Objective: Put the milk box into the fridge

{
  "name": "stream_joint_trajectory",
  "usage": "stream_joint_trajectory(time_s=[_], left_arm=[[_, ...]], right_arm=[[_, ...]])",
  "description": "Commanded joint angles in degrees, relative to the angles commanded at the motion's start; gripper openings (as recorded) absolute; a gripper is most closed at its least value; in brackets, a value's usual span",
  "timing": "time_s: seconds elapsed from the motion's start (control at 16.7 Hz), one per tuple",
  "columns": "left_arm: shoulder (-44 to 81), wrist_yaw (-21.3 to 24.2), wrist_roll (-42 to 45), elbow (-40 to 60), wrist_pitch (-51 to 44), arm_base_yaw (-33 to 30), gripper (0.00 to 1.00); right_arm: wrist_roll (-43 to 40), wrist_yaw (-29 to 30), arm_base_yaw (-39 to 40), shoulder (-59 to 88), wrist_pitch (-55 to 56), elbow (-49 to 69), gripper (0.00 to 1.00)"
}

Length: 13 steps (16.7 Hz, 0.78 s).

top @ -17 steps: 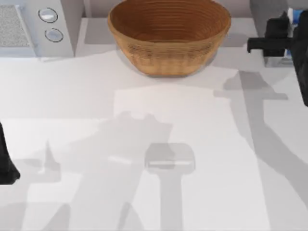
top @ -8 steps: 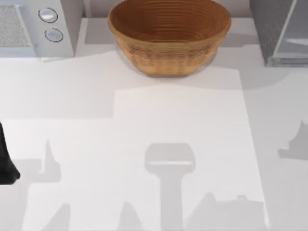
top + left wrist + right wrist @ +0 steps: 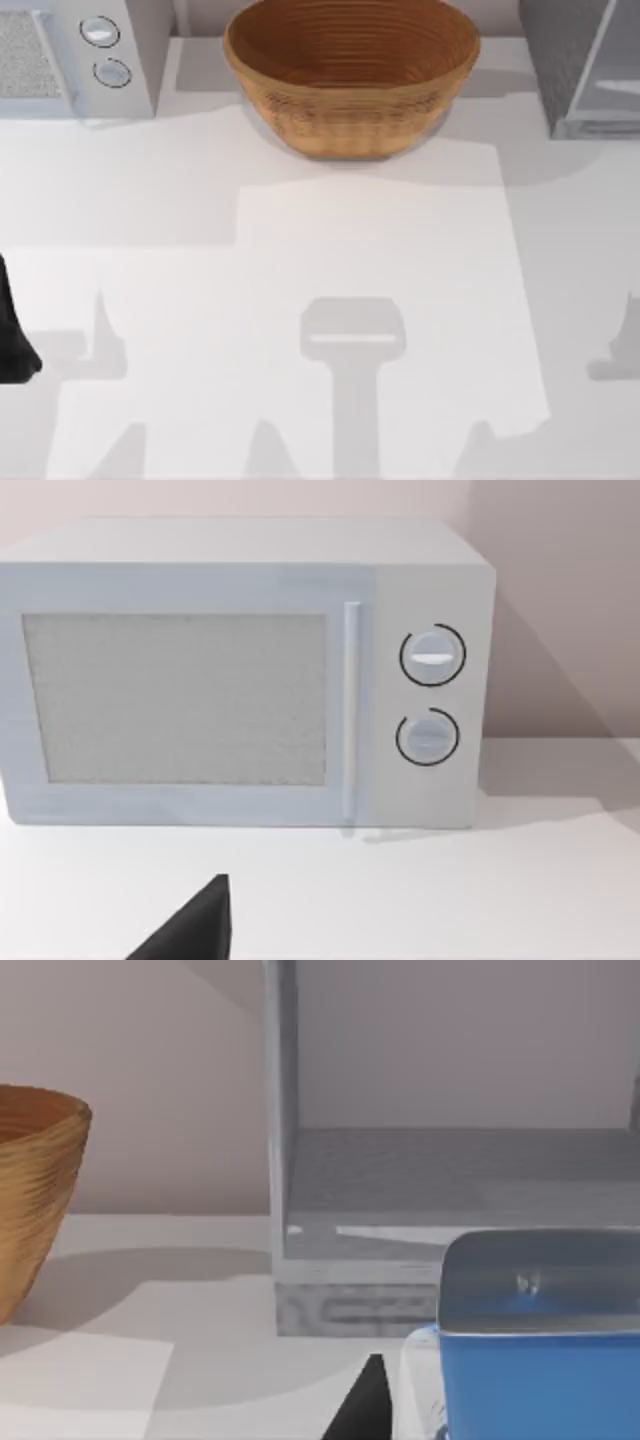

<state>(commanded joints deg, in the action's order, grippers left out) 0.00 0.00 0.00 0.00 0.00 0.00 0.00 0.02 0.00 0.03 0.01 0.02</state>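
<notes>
Three large things stand along the far edge of the white tabletop in the top view: a white microwave at the left, a brown woven basket in the middle, and the fridge at the right. From the right wrist view, the fridge stands open, its grey interior floor facing the camera, and the milk box sits very close in front of the lens, before the opening; its blue upper part shows, top face up, so its long axis appears upright. A dark tip of the right gripper's fingers shows just beside the carton; whether they pinch it cannot be told. The left arm is parked at the tabletop's left edge, its wrist view facing the microwave, and a dark fingertip gives no sign of its spread.
</notes>
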Motion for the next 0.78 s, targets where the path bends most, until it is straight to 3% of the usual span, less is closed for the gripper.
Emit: stream_joint_trajectory(time_s=[0.48,0.78], left_arm=[[0.0,0.0,0.0,0.0,0.0,0.0,1.0],[0.0,0.0,0.0,0.0,0.0,0.0,1.0]], right_arm=[[0.07,-0.22,-0.05,1.88,1.01,0.86,0.0],[0.17,-1.98,-1.84,15.89,8.82,7.19,0.0]])
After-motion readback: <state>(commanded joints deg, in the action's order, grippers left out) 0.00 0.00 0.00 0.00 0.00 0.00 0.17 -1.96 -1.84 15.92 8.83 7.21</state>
